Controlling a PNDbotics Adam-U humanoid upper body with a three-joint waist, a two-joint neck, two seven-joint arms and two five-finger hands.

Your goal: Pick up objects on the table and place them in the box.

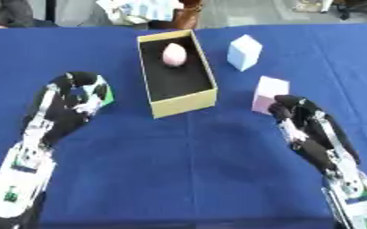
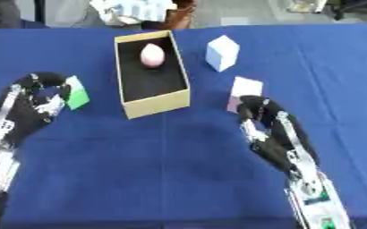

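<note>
Pink egg (image 1: 174, 54) is already in the box (image 1: 183, 102), and now the left hand (image 2: 32, 107) has its fingers curled above and in front of the green block (image 2: 76, 98) left of it, so next is to open that hand, while the right hand (image 1: 300, 120) sits curled, hovering in front of the pink cube (image 1: 268, 92).

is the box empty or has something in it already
Not empty: the open-topped box holds one pink egg-shaped object at its far end; the rest of its dark floor is bare.

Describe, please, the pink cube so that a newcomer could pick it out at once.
Start at the open tan cardboard box on the blue tablecloth, then look to its right. Two cubes sit there: the pink cube is the nearer one, just beyond the right robot hand. The pale blue-white cube stands farther back; the pink egg-shaped object lies inside the box.
</note>
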